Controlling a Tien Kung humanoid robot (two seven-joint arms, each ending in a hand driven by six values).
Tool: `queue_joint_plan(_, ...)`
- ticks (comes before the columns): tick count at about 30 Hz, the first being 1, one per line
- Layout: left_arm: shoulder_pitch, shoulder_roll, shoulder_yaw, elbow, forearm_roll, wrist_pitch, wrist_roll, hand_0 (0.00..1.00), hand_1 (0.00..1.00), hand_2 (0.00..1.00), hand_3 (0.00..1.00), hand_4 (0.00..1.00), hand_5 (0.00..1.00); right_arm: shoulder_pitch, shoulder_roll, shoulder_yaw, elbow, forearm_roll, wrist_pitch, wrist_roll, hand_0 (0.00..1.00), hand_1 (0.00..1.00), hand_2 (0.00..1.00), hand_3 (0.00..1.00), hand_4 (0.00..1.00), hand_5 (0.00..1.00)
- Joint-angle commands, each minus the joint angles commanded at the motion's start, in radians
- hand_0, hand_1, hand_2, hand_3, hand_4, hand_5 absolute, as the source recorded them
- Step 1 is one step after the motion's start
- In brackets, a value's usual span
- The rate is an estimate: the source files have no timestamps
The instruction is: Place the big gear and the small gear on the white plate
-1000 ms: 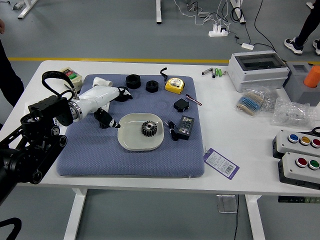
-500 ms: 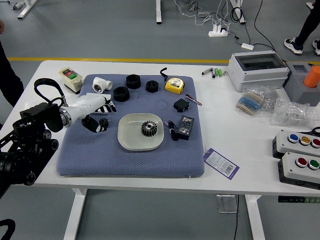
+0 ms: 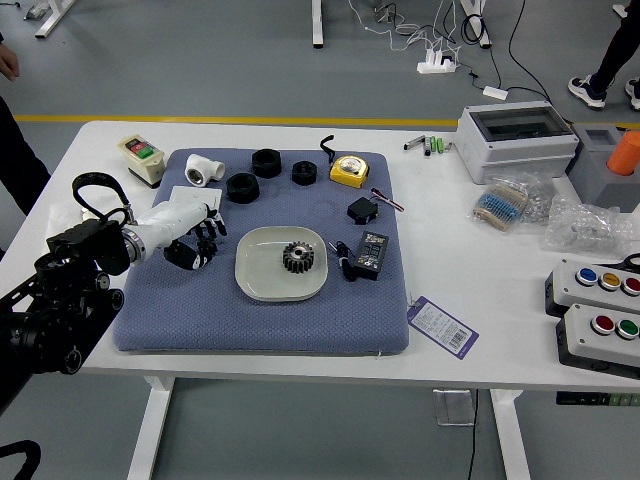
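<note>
In the head view, the left hand (image 3: 173,223) is down at the small gear (image 3: 206,244), presumably to lift it, though I cannot tell whether it grips, while to the hand's right the white plate (image 3: 262,284) carries the big gear (image 3: 298,257) near its middle, leaving modest room alongside.

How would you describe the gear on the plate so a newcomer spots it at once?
Find the blue mat on the white table, then the white plate on it. The gear is dark, toothed, and the only thing there; the black rings lie off the plate.
</note>
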Motion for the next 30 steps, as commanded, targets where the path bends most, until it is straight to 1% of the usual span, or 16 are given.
queue_joint_plan(5,-0.003,-0.009,-0.001,0.025,0.0,0.017,-0.006,0.49,0.565,0.614,0.631,0.683,0.002,-0.002,0.0,-0.007,0.0,0.001,0.0,0.0,0.686,0.708,0.757,0.571,0.788,0.644)
queue_joint_plan(9,-0.006,-0.013,-0.004,0.041,0.0,0.018,-0.006,0.49,0.565,0.614,0.631,0.683,0.002,-0.003,0.001,-0.011,0.0,0.003,0.0,0.0,0.686,0.708,0.757,0.571,0.788,0.644)
queue_joint_plan(10,-0.004,-0.013,-0.006,0.047,0.0,0.019,-0.007,0.466,0.537,0.578,0.605,0.609,0.002,-0.004,0.001,-0.011,0.0,0.004,0.0,0.0,0.686,0.709,0.757,0.571,0.788,0.644)
queue_joint_plan(15,0.003,-0.011,-0.006,0.045,0.0,0.043,-0.02,0.466,0.537,0.578,0.605,0.609,0.002,-0.007,0.002,-0.014,0.0,0.005,0.0,0.0,0.686,0.709,0.757,0.571,0.788,0.644)
queue_joint_plan(16,0.003,-0.011,-0.006,0.045,0.0,0.044,-0.02,0.377,0.452,0.491,0.522,0.214,0.002,-0.007,0.002,-0.014,0.0,0.005,0.0,0.0,0.686,0.708,0.756,0.571,0.787,0.644)
queue_joint_plan(18,0.004,-0.012,-0.006,0.041,0.0,0.053,-0.023,0.377,0.452,0.491,0.522,0.214,0.002,-0.008,0.002,-0.016,0.0,0.005,0.0,-0.001,0.686,0.708,0.756,0.571,0.787,0.644)
queue_joint_plan(21,0.003,-0.011,-0.006,0.04,0.0,0.055,-0.023,0.377,0.452,0.491,0.522,0.214,0.002,-0.007,0.002,-0.014,0.0,0.004,0.001,-0.001,0.686,0.708,0.756,0.571,0.787,0.644)
queue_joint_plan(22,0.003,-0.011,-0.006,0.041,0.0,0.056,-0.023,0.303,0.366,0.419,0.459,0.109,0.002,-0.007,0.002,-0.014,0.0,0.004,0.001,-0.001,0.687,0.708,0.756,0.57,0.787,0.644)
queue_joint_plan(28,0.002,-0.01,-0.012,0.055,0.0,0.054,-0.023,0.303,0.366,0.419,0.459,0.109,0.002,-0.005,0.002,-0.008,0.0,0.004,0.001,0.0,0.687,0.708,0.756,0.57,0.787,0.644)
queue_joint_plan(29,0.002,-0.01,-0.012,0.057,0.0,0.053,-0.023,0.273,0.314,0.365,0.418,0.041,0.002,-0.005,0.002,-0.007,0.0,0.004,0.001,0.0,0.687,0.708,0.756,0.571,0.787,0.643)
queue_joint_plan(30,0.002,-0.011,-0.014,0.059,0.0,0.053,-0.024,0.273,0.314,0.365,0.418,0.041,0.002,-0.004,0.002,-0.006,0.0,0.004,0.001,0.0,0.687,0.708,0.756,0.571,0.787,0.643)
